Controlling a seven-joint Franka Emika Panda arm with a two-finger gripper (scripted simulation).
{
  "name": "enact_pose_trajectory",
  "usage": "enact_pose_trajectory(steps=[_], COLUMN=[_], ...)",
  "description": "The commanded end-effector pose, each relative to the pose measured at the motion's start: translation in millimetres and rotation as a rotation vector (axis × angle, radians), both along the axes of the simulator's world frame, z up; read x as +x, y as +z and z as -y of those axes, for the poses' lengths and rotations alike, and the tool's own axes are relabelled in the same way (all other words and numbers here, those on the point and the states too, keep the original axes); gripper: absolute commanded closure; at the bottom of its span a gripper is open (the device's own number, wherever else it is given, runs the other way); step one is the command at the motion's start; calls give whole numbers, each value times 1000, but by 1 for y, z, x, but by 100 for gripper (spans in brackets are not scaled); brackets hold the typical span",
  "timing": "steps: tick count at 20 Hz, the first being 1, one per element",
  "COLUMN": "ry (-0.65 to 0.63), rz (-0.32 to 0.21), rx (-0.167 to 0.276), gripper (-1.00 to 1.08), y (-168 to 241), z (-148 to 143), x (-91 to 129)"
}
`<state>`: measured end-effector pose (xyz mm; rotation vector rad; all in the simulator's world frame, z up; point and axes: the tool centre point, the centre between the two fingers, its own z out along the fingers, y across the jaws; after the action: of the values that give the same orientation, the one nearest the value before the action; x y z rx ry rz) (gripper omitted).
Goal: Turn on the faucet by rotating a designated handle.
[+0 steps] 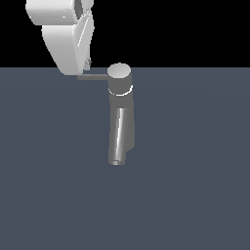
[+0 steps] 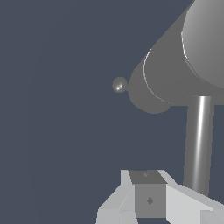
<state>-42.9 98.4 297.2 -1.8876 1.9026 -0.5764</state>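
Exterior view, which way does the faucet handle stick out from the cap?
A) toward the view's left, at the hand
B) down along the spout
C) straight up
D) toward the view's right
A: the handle runs from the cap of the faucet to the exterior view's left, its far end meeting the white hand.
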Motion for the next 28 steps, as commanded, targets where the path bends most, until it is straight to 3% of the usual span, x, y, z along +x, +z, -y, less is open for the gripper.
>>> enact_pose_trajectory(steps=[1, 21, 28], ry=[-21, -57, -57], rz=[5, 13, 13], rx=[5, 11, 11], gripper=[108, 108, 108], y=[-2, -4, -17], z=[1, 4, 1], x=[4, 10, -8])
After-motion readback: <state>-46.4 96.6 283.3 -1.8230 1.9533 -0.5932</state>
